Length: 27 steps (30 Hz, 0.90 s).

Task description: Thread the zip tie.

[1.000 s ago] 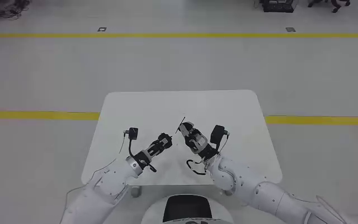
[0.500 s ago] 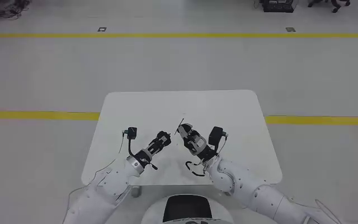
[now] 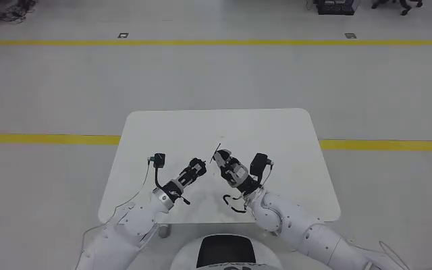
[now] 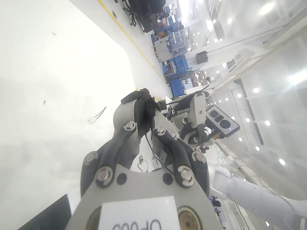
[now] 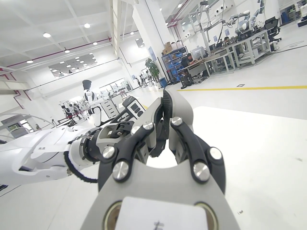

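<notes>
Zip tie (image 3: 217,148) juts as a thin black strip from my right gripper (image 3: 219,157), whose fingers are pinched on it, its tip pointing toward the far edge. My left gripper (image 3: 200,163) hangs just beside, fingers pressed together; whether anything sits between them I cannot tell. Both hover over the near half of the white table (image 3: 270,128), well in from its side edges.

White table (image 3: 202,125); black zip tie (image 3: 217,151); yellow floor lines (image 3: 61,139).
</notes>
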Each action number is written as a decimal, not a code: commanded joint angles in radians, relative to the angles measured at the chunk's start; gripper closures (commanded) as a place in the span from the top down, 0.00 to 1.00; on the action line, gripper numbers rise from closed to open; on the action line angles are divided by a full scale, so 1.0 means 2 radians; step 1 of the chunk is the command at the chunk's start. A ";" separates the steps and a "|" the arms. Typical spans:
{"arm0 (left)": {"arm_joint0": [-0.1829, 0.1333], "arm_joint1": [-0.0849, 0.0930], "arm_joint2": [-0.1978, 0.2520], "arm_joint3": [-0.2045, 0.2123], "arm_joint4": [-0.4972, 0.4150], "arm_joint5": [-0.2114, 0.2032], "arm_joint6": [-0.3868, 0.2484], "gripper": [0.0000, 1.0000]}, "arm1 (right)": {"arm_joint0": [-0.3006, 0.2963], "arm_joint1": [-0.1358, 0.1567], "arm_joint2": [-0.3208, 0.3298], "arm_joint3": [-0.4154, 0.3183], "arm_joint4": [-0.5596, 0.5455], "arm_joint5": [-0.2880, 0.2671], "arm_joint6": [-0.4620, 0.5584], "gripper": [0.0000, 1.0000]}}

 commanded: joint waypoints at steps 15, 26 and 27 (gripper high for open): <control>0.000 0.000 0.000 0.000 0.000 0.000 0.000 0.00 | 0.011 -0.012 -0.009 0.023 -0.014 0.000 -0.019 0.00; 0.000 0.000 0.000 0.000 0.000 0.000 0.000 0.00 | 0.023 -0.023 -0.018 0.041 -0.020 0.000 -0.020 0.00; 0.000 0.000 0.000 0.000 0.000 0.000 0.000 0.00 | 0.024 -0.025 -0.019 0.043 -0.020 0.000 -0.021 0.00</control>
